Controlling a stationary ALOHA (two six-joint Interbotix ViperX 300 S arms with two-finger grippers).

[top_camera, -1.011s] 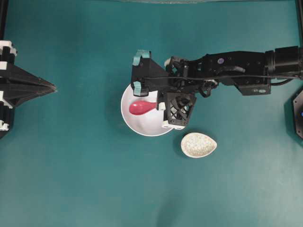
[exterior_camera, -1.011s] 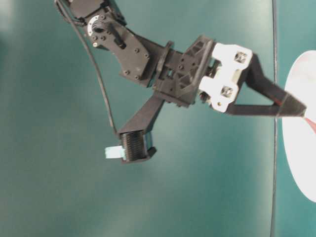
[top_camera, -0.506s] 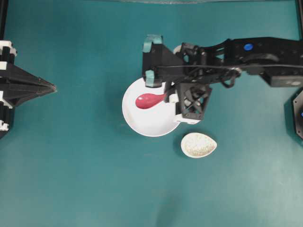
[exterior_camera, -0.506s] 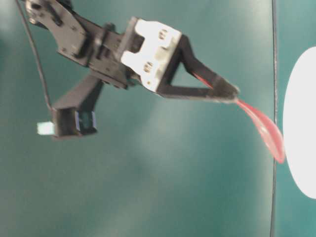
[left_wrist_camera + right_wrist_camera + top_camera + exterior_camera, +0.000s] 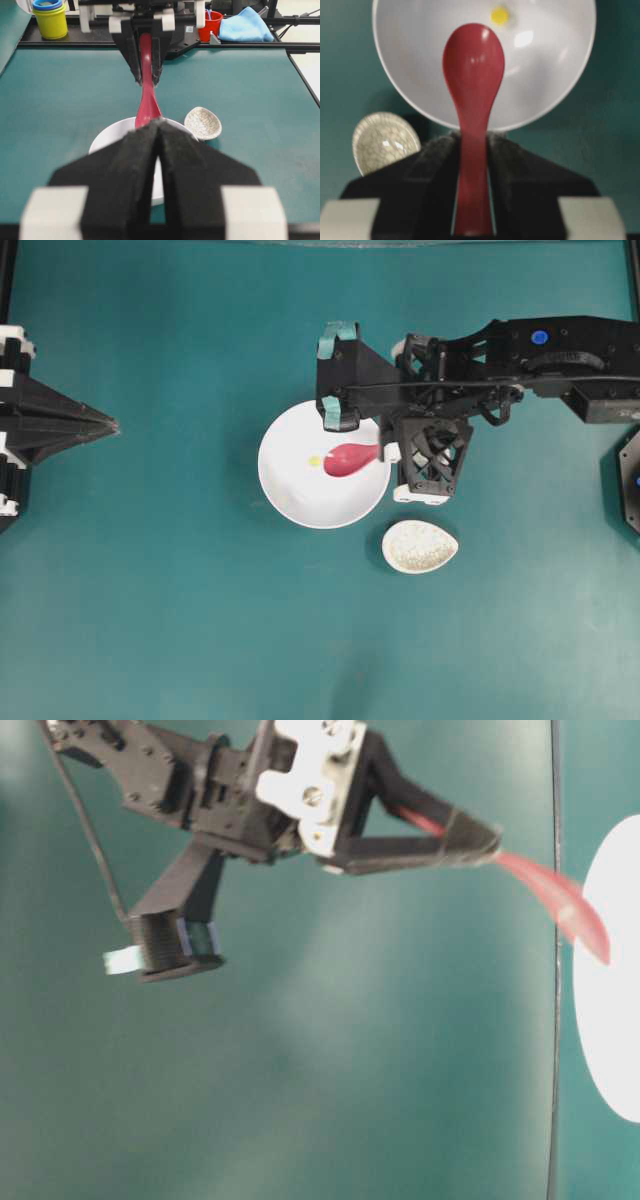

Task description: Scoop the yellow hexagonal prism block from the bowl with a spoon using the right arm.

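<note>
One white bowl (image 5: 300,495) sits on the teal worktop (image 5: 180,600) with one yellow hexagonal prism block (image 5: 314,461) lying inside it. The right gripper (image 5: 383,452) clenches the handle of one red spoon (image 5: 348,459), its scoop above the bowl just beside the block. One speckled dish (image 5: 419,546) rests nearby. The left gripper (image 5: 112,426) is pressed closed, holding nothing.

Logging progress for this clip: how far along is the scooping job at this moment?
Done: the right gripper is shut on the spoon by its handle, scoop over the bowl. In hand: lining the scoop up with the yellow hexagonal prism block, which lies in the bowl beyond the tip. Left: getting the block into the scoop and lifting it out.
</note>
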